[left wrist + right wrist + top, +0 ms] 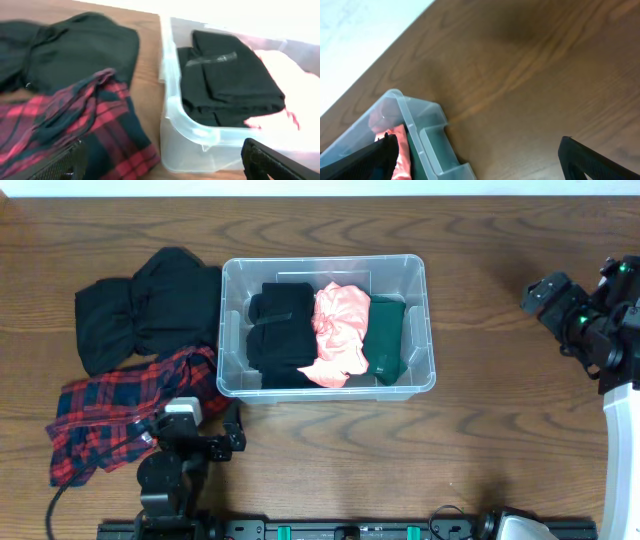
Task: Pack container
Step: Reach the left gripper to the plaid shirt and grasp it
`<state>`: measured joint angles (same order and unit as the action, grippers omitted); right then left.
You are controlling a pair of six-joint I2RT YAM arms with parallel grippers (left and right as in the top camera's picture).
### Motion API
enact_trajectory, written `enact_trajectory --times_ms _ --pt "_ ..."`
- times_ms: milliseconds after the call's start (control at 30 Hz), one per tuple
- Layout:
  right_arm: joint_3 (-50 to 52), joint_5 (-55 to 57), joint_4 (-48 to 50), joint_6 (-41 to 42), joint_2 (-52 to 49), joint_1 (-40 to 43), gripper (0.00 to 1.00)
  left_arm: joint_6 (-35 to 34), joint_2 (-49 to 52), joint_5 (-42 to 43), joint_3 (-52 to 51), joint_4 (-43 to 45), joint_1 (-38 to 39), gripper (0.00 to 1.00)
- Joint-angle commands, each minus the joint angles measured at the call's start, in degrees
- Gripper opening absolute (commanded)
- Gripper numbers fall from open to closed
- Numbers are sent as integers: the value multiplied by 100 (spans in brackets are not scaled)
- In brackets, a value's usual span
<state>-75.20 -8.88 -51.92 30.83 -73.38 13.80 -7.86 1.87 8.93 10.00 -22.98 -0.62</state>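
The clear plastic container (pixel 412 272) stands mid-table and holds a folded black garment (pixel 280 332), a pink garment (pixel 340 330) and a green one (pixel 385 340). A black garment (pixel 140 305) and a red plaid shirt (pixel 110 415) lie on the table to its left. My left gripper (pixel 205 438) is open and empty at the front, beside the plaid shirt (pixel 75 120), facing the container's near left corner (pixel 195 145). My right gripper (pixel 565 305) is open and empty, raised over bare table right of the container (pixel 427 142).
The wooden table (pixel 500 430) stretches to the right and front of the container. A black rail (pixel 350 528) runs along the front edge. A white surface (pixel 360 30) lies beyond the table's far edge.
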Motion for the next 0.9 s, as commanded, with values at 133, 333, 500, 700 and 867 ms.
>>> enact_trajectory --times_ms 133,333,500,700,867 --pt "26 98 -35 39 -24 48 99 -660 1128 -2739 2697 -1209 17 98" --pt "26 98 -35 39 -24 48 99 -417 2343 -3580 4660 -2361 17 98" --pt "26 98 -35 39 -24 48 99 -715 2579 -4400 5064 -3108 -35 98" --pt "26 98 -35 39 -24 48 99 -1703 2778 -4435 5069 -3683 -393 98" --pt "26 96 -35 42 -24 48 99 -2072 3504 -4022 5414 -4332 -957 98"
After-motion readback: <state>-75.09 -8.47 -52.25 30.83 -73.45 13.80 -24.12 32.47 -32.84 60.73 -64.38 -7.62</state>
